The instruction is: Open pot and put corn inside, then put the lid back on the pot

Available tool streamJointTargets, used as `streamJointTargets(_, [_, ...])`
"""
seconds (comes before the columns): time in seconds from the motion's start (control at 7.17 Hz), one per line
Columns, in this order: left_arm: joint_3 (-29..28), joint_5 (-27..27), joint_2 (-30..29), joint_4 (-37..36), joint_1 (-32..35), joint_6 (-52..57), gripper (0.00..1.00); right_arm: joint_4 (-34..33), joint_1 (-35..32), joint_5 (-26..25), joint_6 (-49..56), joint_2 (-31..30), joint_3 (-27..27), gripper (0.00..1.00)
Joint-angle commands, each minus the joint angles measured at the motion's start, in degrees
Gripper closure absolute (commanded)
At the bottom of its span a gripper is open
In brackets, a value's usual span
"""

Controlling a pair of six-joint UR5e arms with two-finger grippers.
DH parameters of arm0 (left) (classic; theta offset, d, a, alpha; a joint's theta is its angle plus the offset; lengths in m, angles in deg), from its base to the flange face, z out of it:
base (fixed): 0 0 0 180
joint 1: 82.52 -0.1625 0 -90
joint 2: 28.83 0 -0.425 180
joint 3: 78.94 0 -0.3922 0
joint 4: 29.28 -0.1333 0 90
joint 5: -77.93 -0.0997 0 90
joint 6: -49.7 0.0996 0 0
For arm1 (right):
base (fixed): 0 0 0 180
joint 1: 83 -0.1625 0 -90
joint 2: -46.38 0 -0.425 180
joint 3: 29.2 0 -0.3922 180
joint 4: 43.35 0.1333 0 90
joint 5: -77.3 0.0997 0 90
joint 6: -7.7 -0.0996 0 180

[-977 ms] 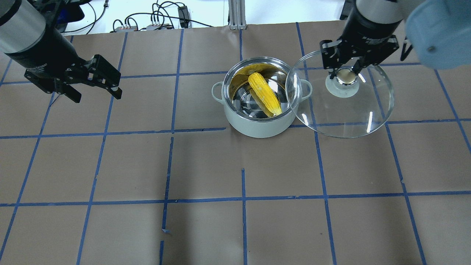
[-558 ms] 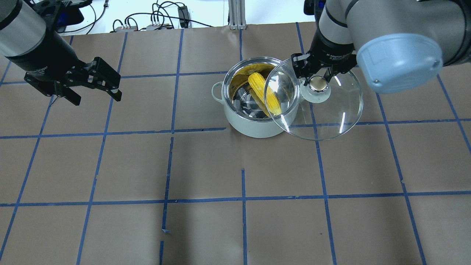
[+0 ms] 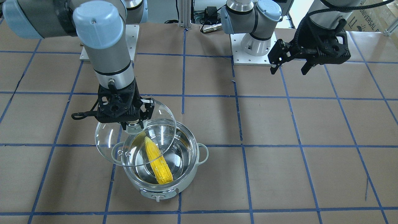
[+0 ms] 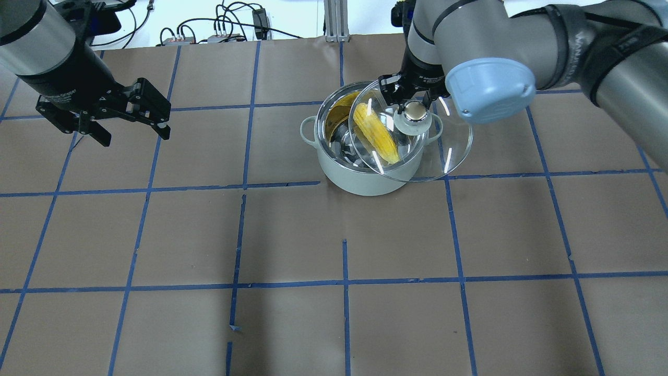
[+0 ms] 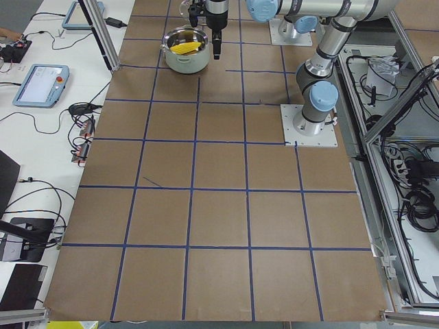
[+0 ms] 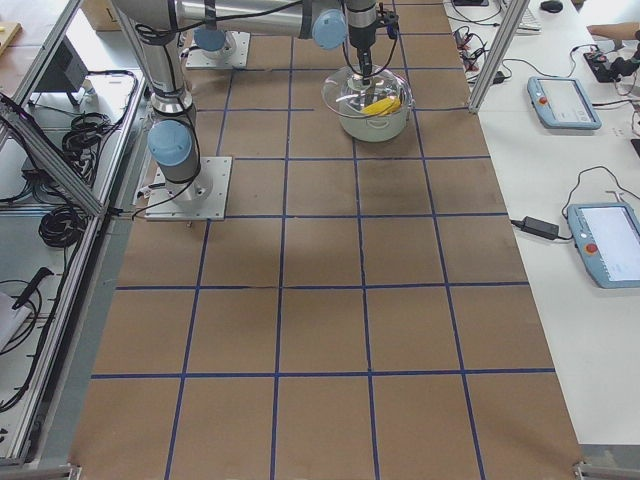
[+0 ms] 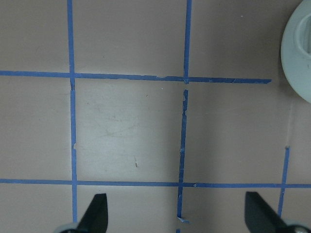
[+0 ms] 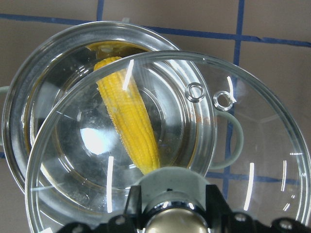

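Observation:
The pale-green pot (image 4: 360, 180) stands open at the table's far middle, seen also in the front view (image 3: 174, 186). The yellow corn (image 4: 377, 137) lies slanted inside it, also in the front view (image 3: 158, 165) and the right wrist view (image 8: 129, 126). My right gripper (image 4: 415, 110) is shut on the knob of the clear glass lid (image 4: 449, 146). It holds the lid above the pot, covering about its right half and overhanging its right handle. My left gripper (image 4: 136, 137) is open and empty, high over the table far to the pot's left, also in the left wrist view (image 7: 177, 216).
Cables and power boxes (image 4: 219, 31) lie past the table's far edge beside an aluminium post (image 4: 334, 21). The arm bases (image 3: 255, 43) stand on the robot's side of the table. Tablets (image 6: 565, 100) lie on a side bench. Brown paper with blue tape lines covers the table.
My right gripper has carried the lid leftward, from beside the pot to partly over its opening. The left arm has barely moved. The corn has stayed in the pot.

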Motion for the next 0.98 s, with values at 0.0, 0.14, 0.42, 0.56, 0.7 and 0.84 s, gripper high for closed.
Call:
streamJointTargets(0.0, [-0.4,1.7,0.0,-1.0,0.1,-0.1,0.0,0.0,-3.3,-0.8,-0.4,6.2,6.8,0.73])
streamJointTargets(0.14, [-0.2,1.3,0.9,-0.4,0.1,0.1,0.0,0.3,-3.7,-0.8,-0.4,8.3,8.7,0.73])
streamJointTargets(0.42, [0.3,1.2,0.8,-0.6,0.1,0.1,0.0,0.0,-3.7,-0.6,-0.4,9.8,9.5,0.73])
streamJointTargets(0.56, [0.4,1.2,0.7,-0.7,0.1,0.2,0.0,-0.3,-3.7,-0.5,-0.3,10.7,9.9,0.73])
streamJointTargets(0.7, [0.7,1.4,0.6,-0.9,0.1,0.1,0.0,-0.3,-3.7,-0.5,-0.3,11.6,11.1,0.73])
streamJointTargets(0.84, [0.7,1.5,0.6,-0.9,0.1,0.1,0.0,0.0,-3.8,-0.6,-0.3,12.8,12.1,0.73])
